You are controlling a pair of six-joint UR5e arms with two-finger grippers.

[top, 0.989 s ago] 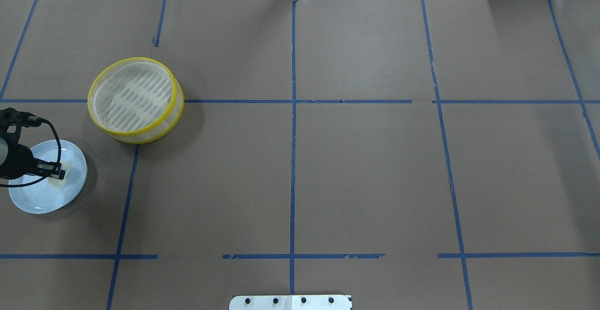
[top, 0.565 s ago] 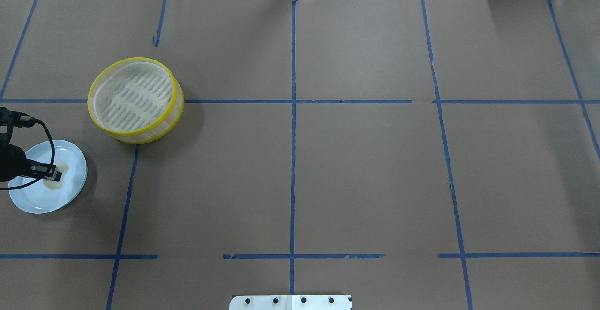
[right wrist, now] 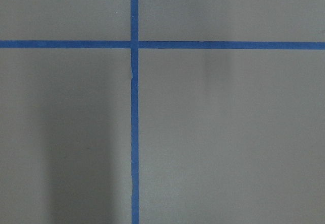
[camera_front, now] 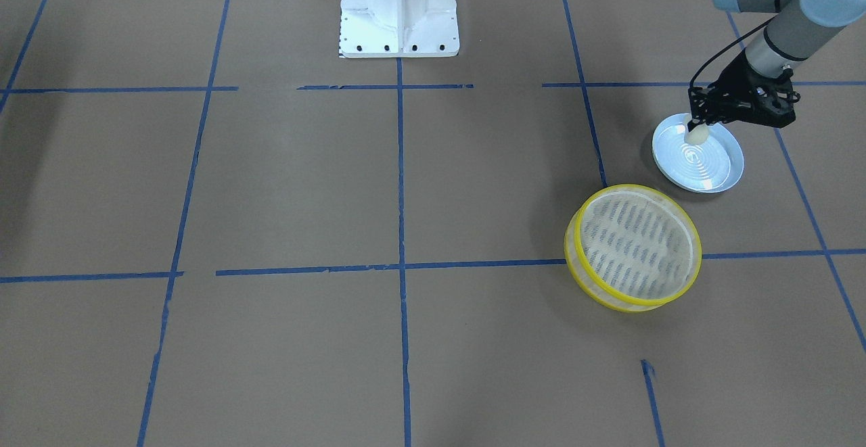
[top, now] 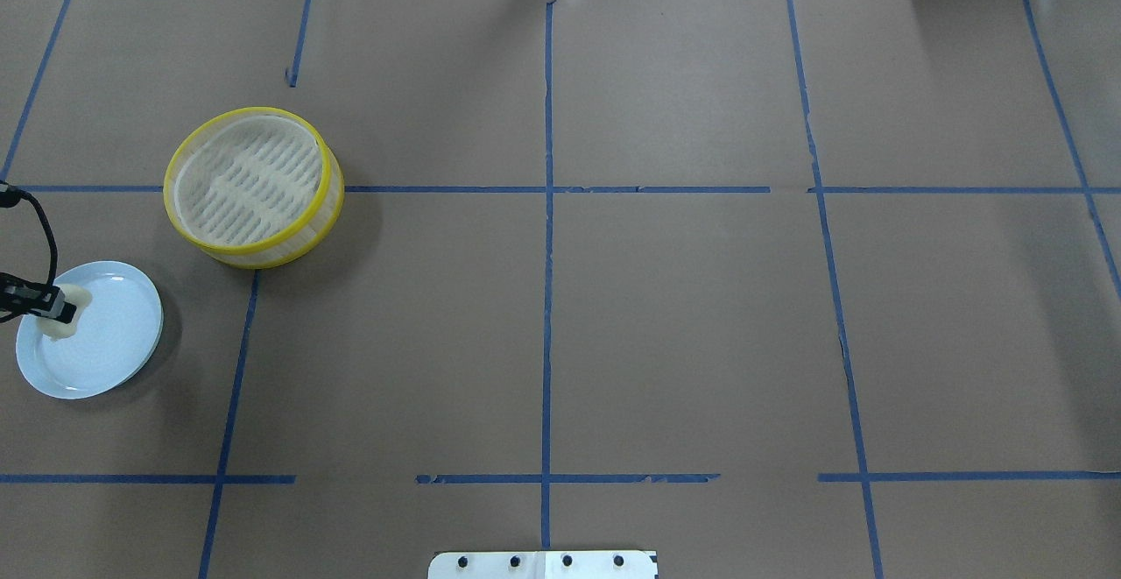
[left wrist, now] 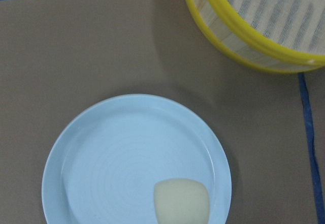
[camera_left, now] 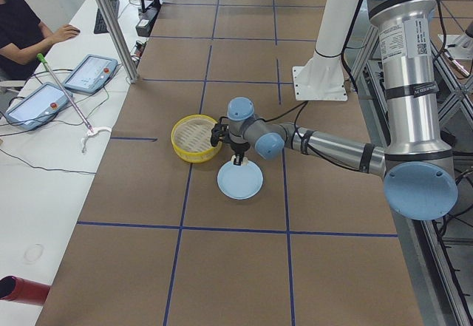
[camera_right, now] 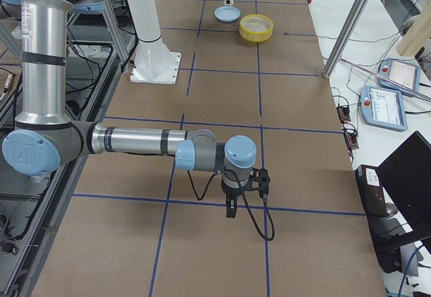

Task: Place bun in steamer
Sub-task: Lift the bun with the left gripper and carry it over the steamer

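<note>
So the left gripper [camera_front: 695, 124] is clamped on the bun [camera_front: 697, 136] over the blue plate [camera_front: 709, 165] by the table's left edge; right gripper [camera_right: 231, 211], can't tell.

Your left arm [camera_front: 788, 24] stretches far out to its own side, wrist bent so the left gripper [camera_front: 695, 122] points straight down, fingers pinched on the bun [camera_front: 697, 136]. Your right arm [camera_right: 135, 140] lies extended with its forearm level, and the right gripper [camera_right: 231, 209] hangs pointing down from the wrist; whether its fingers are open you can't tell.
</note>
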